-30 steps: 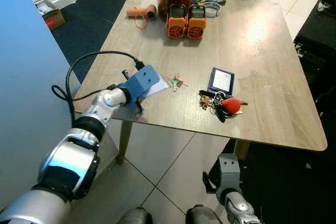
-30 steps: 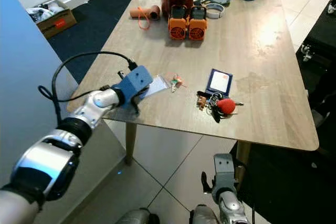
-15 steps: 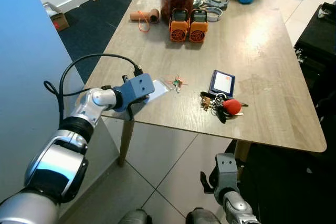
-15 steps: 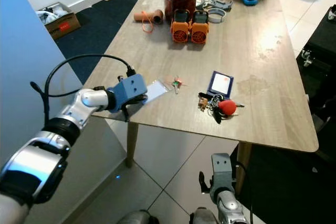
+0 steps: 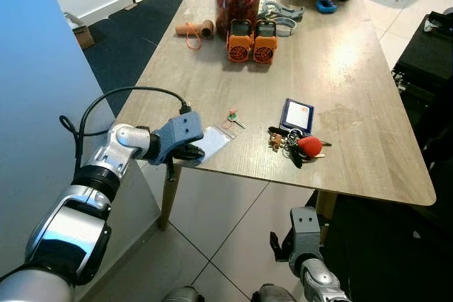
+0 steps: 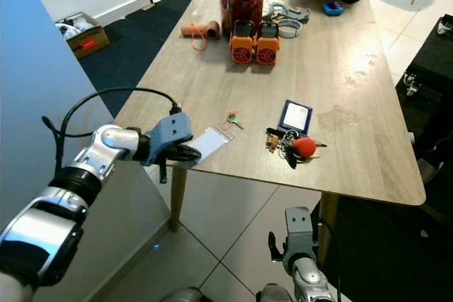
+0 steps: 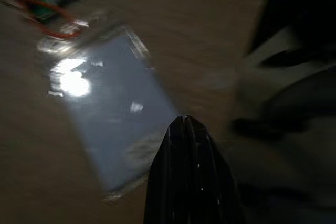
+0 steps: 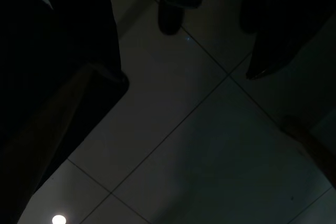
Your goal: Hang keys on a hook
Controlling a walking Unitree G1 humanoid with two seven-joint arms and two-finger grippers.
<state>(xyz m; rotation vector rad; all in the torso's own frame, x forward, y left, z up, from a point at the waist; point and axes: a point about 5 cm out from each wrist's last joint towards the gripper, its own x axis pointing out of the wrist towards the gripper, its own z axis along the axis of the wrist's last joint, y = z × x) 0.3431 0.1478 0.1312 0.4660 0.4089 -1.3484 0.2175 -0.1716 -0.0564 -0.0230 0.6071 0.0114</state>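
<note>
- At the near left corner of the table: left gripper sitting on the end of a clear plastic sleeve, right at the edge.
- Compared with a second ago: pulled back from further in on the tabletop towards the robot, with the sleeve dragged along so that its near end now reaches the table edge.
- Small keys on the sleeve's far end: trailing behind on the wood, lying flat, well short of any lift.
- Meaning for the task, as a judgement: looks like sliding the flat sleeve to the edge to get a proper pinch on it, since hard to pick up off bare wood; hanging not yet begun.
- Grip state: cannot tell whether clamped on the sleeve or only pressing down on it.
- Second candidate left alone: a bigger key bunch with a red fob, just beside a blue card holder, further right on the table.
- From the head views: overall layout, both key sets, the gripper's place at the corner.
- From the left wrist view instead: blurred close-up of the glossy sleeve with a bright reflection, a green and red tangle of keys at its far end, dark drop past the table edge alongside.
- Right gripper: hanging idle below the table; right wrist view dark, floor tiles just made out; open or closed not readable.
</note>
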